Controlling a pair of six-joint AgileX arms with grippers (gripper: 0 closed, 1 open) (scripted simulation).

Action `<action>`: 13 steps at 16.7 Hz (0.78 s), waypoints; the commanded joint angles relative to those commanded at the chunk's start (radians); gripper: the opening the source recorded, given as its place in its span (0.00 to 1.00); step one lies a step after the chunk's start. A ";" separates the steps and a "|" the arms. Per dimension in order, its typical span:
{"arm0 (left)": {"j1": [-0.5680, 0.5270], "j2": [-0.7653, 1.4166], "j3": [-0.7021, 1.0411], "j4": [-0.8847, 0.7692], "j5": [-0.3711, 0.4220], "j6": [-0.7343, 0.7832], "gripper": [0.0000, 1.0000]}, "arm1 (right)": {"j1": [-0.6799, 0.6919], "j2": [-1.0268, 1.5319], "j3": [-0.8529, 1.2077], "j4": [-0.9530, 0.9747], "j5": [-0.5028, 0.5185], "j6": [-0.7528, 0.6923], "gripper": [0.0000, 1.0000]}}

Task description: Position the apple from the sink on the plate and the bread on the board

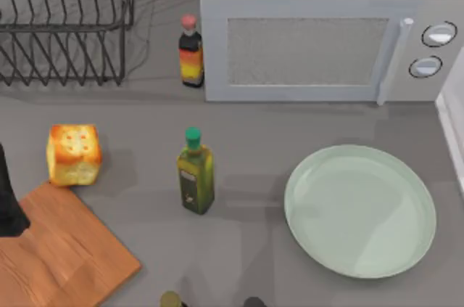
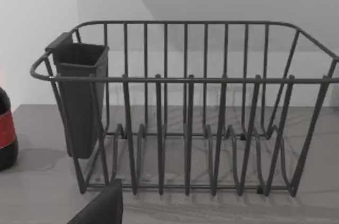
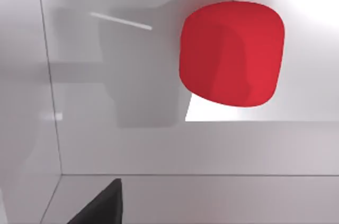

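In our right wrist view the apple (image 3: 230, 53) sits on a pale, glossy white surface with walls meeting at a corner, apparently the sink (image 3: 159, 192); a dark fingertip (image 3: 100, 205) of our right claw shows at the frame's edge, clear of the fruit, and we cannot tell whether that claw is released or clenched.

On the table (image 1: 145, 133), the plate (image 1: 360, 210) lies bare at the right. The bread (image 1: 73, 154) stands at the left, just beside the far corner of the board (image 1: 58, 256), on the table rather than on the wood. Between bread and plate an olive oil bottle (image 1: 196, 176) stands upright. Behind it a sauce bottle (image 1: 191, 51) stands next to the microwave (image 1: 326, 38).

Our left arm (image 1: 9, 205) is at the left edge over the board; its wrist view faces the wire dish rack (image 2: 185, 107), and its claw's state we cannot tell.
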 joint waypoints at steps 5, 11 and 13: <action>0.000 0.000 0.000 0.000 0.000 0.000 1.00 | -0.001 0.010 0.008 -0.005 0.000 -0.001 1.00; 0.000 0.000 0.000 0.000 0.000 0.000 1.00 | 0.004 0.076 -0.035 0.098 0.001 0.001 1.00; 0.000 0.000 0.000 0.000 0.000 0.000 1.00 | 0.003 0.130 -0.068 0.189 0.001 0.002 1.00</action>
